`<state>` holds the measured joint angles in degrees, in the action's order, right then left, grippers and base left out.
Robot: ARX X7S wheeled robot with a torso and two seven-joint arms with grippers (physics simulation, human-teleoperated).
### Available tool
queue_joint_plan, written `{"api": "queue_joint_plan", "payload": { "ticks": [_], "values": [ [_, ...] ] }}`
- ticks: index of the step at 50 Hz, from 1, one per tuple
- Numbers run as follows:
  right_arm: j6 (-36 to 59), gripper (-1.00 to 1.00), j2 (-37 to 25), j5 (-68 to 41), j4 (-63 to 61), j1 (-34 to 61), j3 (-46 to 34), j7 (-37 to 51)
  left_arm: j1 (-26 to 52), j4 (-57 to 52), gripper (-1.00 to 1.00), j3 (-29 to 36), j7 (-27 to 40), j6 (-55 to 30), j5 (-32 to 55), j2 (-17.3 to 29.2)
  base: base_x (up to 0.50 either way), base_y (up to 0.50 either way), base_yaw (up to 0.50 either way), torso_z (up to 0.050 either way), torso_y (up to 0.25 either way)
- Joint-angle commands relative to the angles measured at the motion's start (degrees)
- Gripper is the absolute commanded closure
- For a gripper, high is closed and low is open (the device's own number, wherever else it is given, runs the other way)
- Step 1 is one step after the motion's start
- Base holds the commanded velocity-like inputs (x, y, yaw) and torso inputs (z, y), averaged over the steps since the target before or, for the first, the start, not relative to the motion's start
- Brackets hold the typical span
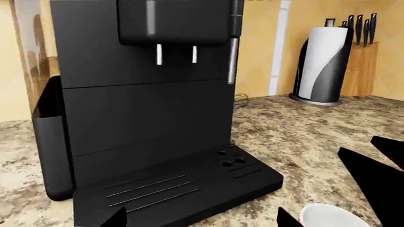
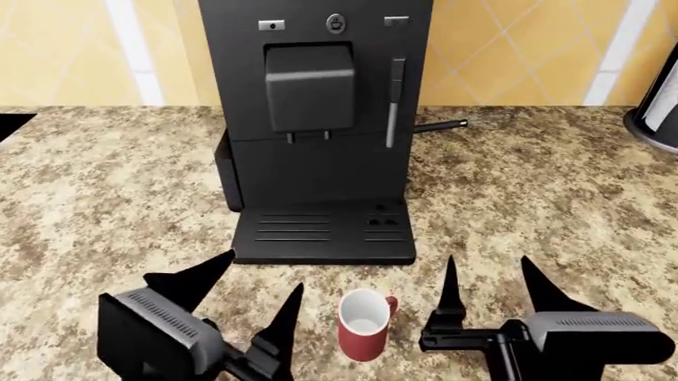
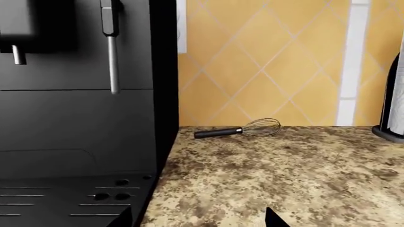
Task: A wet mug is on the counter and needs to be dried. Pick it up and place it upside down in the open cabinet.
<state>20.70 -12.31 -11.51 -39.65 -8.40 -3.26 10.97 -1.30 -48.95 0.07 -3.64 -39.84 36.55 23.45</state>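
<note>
in the head view the mug (image 2: 363, 324) stands upright at the lower middle of the frame, white inside showing, its handle toward the right side of the picture. it sits on the counter (image 2: 106, 190) just in front of the coffee machine (image 2: 317, 119), whose drip tray reaches toward it without touching.

my left gripper (image 2: 249, 290) sits at the lower left of that frame, fingers spread apart and holding nothing, just beside the mug. my right gripper (image 2: 490, 286) is at the lower right, its two fingers also apart and empty, just beside the mug's handle side. the mug stands between the two, touching neither.

in the left wrist view the coffee machine fills the left and middle of the frame, a paper towel holder (image 1: 323, 64) and a knife block (image 1: 361, 66) stand at the upper right, and a sliver of the mug's white rim shows at the bottom edge. in the right wrist view a whisk (image 3: 243, 129) lies on the counter by the tiled wall (image 3: 265, 61), right of centre.
</note>
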Motion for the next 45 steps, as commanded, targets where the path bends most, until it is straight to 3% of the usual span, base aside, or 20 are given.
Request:
{"api": "queue_joint_plan", "payload": {
  "ticks": [1,8,19,30,45],
  "values": [
    [1.3,-1.0,-1.2,-2.3,-2.7,-0.6,1.8,0.7,9.3,-2.1,-1.0,0.2,-7.4,-12.3,16.1,9.2,0.0,0.0,0.0,0.0,0.0],
    [1.2,-1.0,-1.5,-3.3,-3.2,-0.8,2.4,1.1,18.2,-0.3,-1.0,9.3,-13.4,-19.7,18.1,12.8,0.0,0.0,0.0,0.0,0.0],
    [1.1,-1.0,-2.1,-4.2,-3.7,-1.0,2.6,1.5,28.4,5.9,-1.0,16.8,-16.0,-28.6,20.9,12.3,0.0,0.0,0.0,0.0,0.0],
    [0.8,-1.0,-2.6,-4.5,-3.8,-1.0,2.3,2.0,30.4,11.8,-1.0,21.8,-19.0,-26.9,16.4,11.5,0.0,0.0,0.0,0.0,0.0],
    [0.5,-1.0,-3.3,-4.9,-4.0,-1.2,1.9,2.7,32.1,16.4,-1.0,25.1,-17.0,-25.1,10.5,10.0,0.0,0.0,0.0,0.0,0.0]
  ]
}}
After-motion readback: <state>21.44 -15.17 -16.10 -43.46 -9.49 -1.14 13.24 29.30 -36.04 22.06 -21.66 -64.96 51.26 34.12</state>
